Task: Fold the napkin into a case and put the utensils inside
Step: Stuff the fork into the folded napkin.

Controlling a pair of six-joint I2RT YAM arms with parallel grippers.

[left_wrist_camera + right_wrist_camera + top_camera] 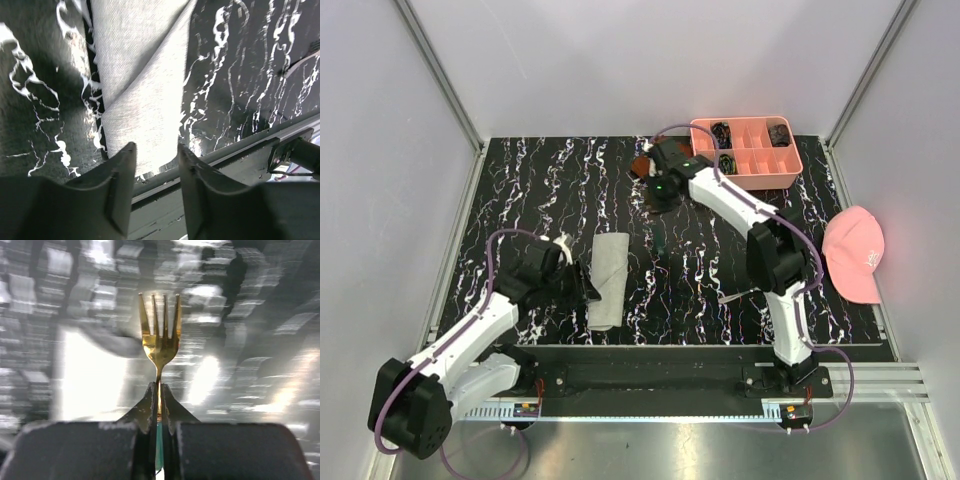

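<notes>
Two arms: both busy, one on cloth, one on cutlery.
right gripper (159,390): jaws clamped on the thin neck of a gold-toned fork (160,335), tines pointing away from the wrist; the background is motion-blurred.
right gripper place: in the top view it sits at the far side of the tabletop (720,280), beside the pink tray (748,153).
left gripper (155,155): jaws apart, straddling the near end of the napkin (145,90); cannot tell if the tips touch the cloth.
napkin place: folded into a narrow layered strip (608,280), left of centre, near the front edge.
step: bring the fork to the folded case, judged.
do it well: keep the grip on the neck firm, hold the case's end down and open with the left jaws, slide the fork in along the strip, not across it.
risk: fork swivels in the pinch; layers drag and unfold.
pink cap (855,252): at the right edge, a small white mark on it, too small to read.
writing: none readable anywhere.
</notes>
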